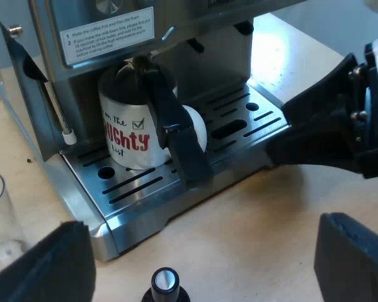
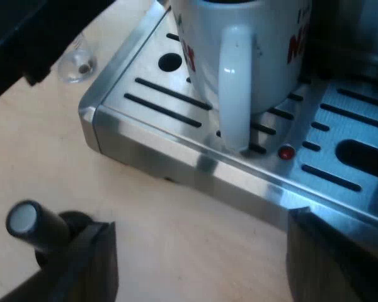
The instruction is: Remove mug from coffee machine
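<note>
A white mug with red and black lettering stands on the espresso machine's drip tray, under the machine's front. A dark handle juts out from the machine over the mug. In the right wrist view the mug's white handle faces my right gripper, which is open at the tray's front edge, a short way off the mug. My left gripper is open over the table, farther from the tray, with nothing between its fingers. The right gripper shows beside the tray's corner.
A tamper with a black knob stands on the table just under my left gripper, also seen by my right finger. A measuring glass stands beside the machine. The steam wand hangs near the mug.
</note>
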Motion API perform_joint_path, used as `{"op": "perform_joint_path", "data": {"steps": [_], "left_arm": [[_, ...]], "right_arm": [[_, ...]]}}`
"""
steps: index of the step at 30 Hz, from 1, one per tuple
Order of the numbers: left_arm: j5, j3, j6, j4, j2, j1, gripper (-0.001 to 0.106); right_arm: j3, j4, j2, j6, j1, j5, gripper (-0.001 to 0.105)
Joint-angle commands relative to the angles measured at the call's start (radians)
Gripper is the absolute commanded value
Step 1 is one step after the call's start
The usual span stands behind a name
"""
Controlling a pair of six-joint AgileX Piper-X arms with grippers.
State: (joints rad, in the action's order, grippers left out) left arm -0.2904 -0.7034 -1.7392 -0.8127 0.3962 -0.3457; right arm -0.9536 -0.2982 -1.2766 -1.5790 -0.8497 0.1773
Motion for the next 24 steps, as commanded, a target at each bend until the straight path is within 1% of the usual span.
{"op": "perform_joint_path", "data": {"steps": [1,5,7,12,21,23,24], "left_arm": [[-0.007,-0.008,0.0,0.003,-0.001,-0.004,0.073],[-0.007,-0.008,0.0,0.003,-0.001,-0.004,0.073],[-0.007,-0.008,0.0,0.003,-0.001,-0.004,0.073],[-0.007,-0.008,0.0,0.003,-0.001,-0.004,0.073],[-0.007,-0.008,0.0,0.003,-0.001,-0.004,0.073],[-0.007,-0.008,0.0,0.003,-0.001,-0.004,0.073],[-0.007,-0.008,0.0,0.003,-0.001,-0.004,0.073]], "right_arm": [[0.032,0.112,-0.02,0.014,-0.003,0.028,0.059],[0.081,0.245,-0.044,0.013,-0.003,0.059,0.059],[0.108,0.35,-0.069,0.013,-0.003,0.074,0.059],[0.143,0.533,-0.136,0.011,-0.003,0.094,0.059],[0.144,0.741,-0.282,0.002,-0.003,0.189,0.059],[0.144,0.785,-0.307,-0.02,-0.003,0.205,0.059],[0.144,0.825,-0.327,-0.049,-0.003,0.208,0.059]]}}
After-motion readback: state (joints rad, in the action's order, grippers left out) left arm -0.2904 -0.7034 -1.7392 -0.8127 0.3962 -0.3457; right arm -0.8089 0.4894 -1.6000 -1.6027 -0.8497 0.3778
